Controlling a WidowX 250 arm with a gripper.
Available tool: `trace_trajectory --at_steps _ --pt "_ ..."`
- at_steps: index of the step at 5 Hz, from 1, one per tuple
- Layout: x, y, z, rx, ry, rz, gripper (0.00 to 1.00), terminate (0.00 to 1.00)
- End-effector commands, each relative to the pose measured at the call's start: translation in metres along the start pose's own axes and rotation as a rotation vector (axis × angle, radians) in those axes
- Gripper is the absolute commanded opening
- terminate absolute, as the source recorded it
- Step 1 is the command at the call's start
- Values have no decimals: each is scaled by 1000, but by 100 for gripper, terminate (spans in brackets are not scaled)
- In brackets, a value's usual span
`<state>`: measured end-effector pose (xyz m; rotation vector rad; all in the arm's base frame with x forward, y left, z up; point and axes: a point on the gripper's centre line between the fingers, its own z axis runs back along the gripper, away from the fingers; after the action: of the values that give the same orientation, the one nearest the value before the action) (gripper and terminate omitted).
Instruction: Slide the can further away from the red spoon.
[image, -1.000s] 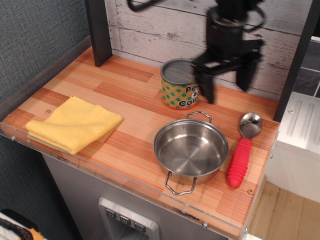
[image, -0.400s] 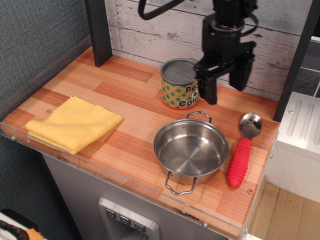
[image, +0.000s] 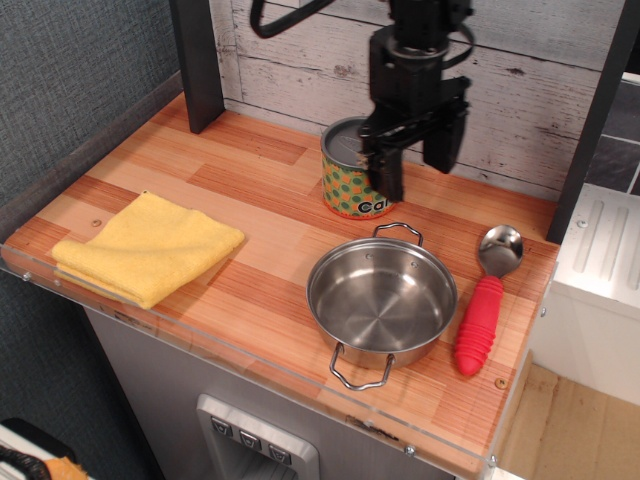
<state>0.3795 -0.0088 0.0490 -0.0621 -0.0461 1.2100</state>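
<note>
The gripper (image: 415, 155) hangs from the black arm at the back of the bench (image: 250, 220), with its two dark fingers spread apart and pointing down. The left-hand finger (image: 388, 170) in the picture stands in front of the can (image: 352, 178) and covers the can's right side, hiding most of the white lettering patch; whether it touches the tin cannot be told. The other finger sits further right, over bare wood near the white plank wall (image: 540, 90), clear of the can.

The can stands upright near the back wall, its grey top showing to the left of the gripper and its orange, green-dotted label facing forward.

In front of it, just beside, sits the steel pot (image: 381, 298) with two wire handles, the rear handle close to the can's base. Right of the pot lies the red spoon (image: 486, 302), bowl toward the wall, handle toward the front edge, well apart from the can.

A folded yellow cloth (image: 146, 246) rests at the left.
</note>
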Motion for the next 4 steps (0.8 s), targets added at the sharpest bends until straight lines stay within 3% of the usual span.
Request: trace_trajectory --at_steps 1,4 --pt "41 8 16 -33 -33 66 100 0" --pt "93 54 21 -38 -87 216 100 0"
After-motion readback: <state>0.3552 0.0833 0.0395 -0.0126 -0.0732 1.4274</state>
